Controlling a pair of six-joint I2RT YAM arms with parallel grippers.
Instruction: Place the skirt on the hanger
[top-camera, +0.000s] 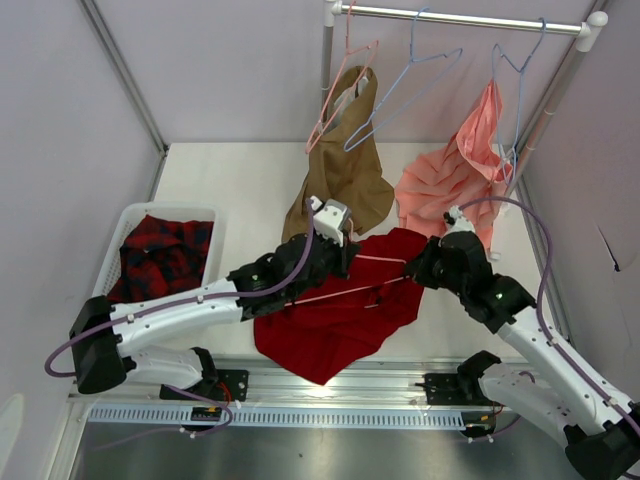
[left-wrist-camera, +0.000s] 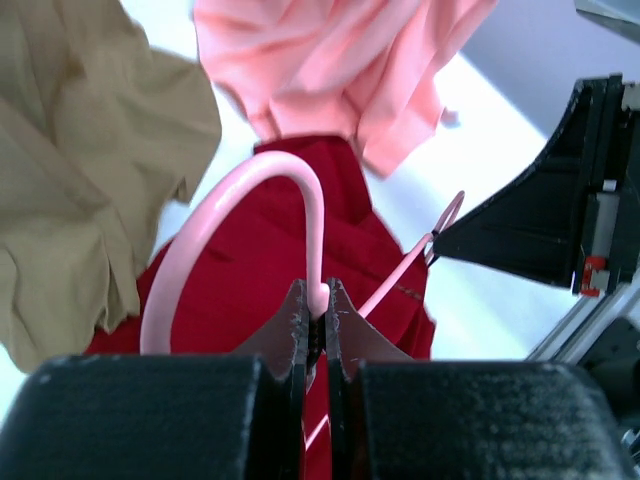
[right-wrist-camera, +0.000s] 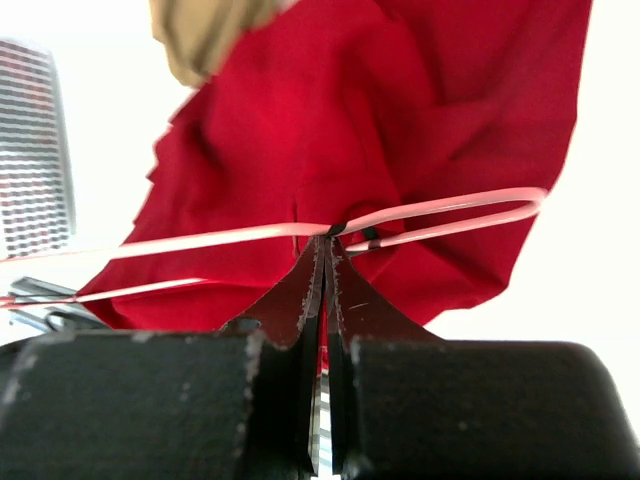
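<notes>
The deep-red skirt (top-camera: 335, 320) lies crumpled on the table in front of both arms. The thin pale-pink hanger (top-camera: 350, 290) lies across its upper part. My left gripper (top-camera: 345, 255) is shut on the hanger's hook (left-wrist-camera: 250, 185), pinching the wire at its tips (left-wrist-camera: 318, 305) above the skirt (left-wrist-camera: 250, 270). My right gripper (top-camera: 418, 270) is shut at the hanger's right end. Its tips (right-wrist-camera: 327, 240) touch the hanger's wire (right-wrist-camera: 200, 238) beside a small black band, over the skirt (right-wrist-camera: 400, 120). They pinch the wire.
A tan garment (top-camera: 345, 165) on another pink hanger and a salmon-pink garment (top-camera: 455, 180) on a light-blue hanger hang from the rail (top-camera: 470, 18); a second blue hanger (top-camera: 405, 85) hangs bare. A white basket (top-camera: 125, 225) at the left holds a plaid garment.
</notes>
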